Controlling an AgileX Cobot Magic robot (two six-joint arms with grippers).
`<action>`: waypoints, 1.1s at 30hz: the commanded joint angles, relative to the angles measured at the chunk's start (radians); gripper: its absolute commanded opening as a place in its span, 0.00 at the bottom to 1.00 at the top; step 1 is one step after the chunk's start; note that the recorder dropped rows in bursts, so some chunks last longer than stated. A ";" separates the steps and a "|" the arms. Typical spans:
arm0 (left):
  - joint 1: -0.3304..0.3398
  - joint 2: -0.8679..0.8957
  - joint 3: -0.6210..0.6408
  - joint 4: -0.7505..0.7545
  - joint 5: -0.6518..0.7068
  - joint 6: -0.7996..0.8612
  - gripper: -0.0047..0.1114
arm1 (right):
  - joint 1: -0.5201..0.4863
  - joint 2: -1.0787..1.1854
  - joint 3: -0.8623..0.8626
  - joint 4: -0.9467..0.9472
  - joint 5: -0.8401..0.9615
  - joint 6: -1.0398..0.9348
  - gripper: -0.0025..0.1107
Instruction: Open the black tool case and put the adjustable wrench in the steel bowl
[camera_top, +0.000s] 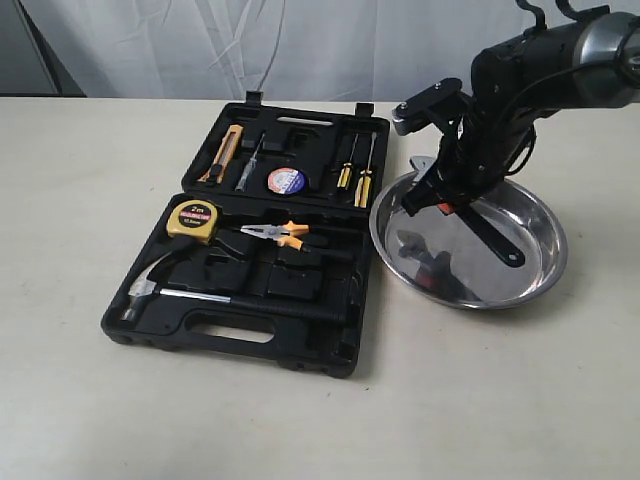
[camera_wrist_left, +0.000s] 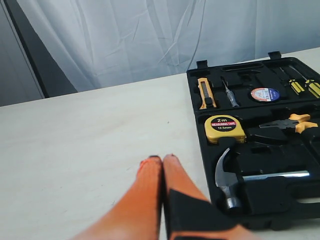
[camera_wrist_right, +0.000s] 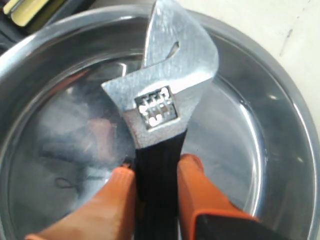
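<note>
The black tool case lies open left of centre, its lid flat behind the tray; it also shows in the left wrist view. To its right sits the steel bowl, which fills the right wrist view. My right gripper hangs over the bowl's far-left side, shut on the black handle of the adjustable wrench. The wrench's handle slants down into the bowl. My left gripper is shut on nothing, above bare table beside the case; it is out of the exterior view.
Inside the case are a claw hammer, yellow tape measure, orange-handled pliers, utility knife, tape roll and yellow screwdrivers. A white curtain hangs behind the table.
</note>
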 joint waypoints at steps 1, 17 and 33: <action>-0.004 0.004 -0.002 -0.001 -0.014 -0.004 0.04 | -0.005 -0.009 0.003 -0.031 -0.022 -0.005 0.14; -0.004 0.004 -0.002 -0.001 -0.014 -0.004 0.04 | -0.005 -0.229 0.068 0.070 -0.006 0.060 0.02; -0.004 0.004 -0.002 -0.001 -0.014 -0.004 0.04 | -0.005 -1.045 0.551 0.438 0.295 0.134 0.02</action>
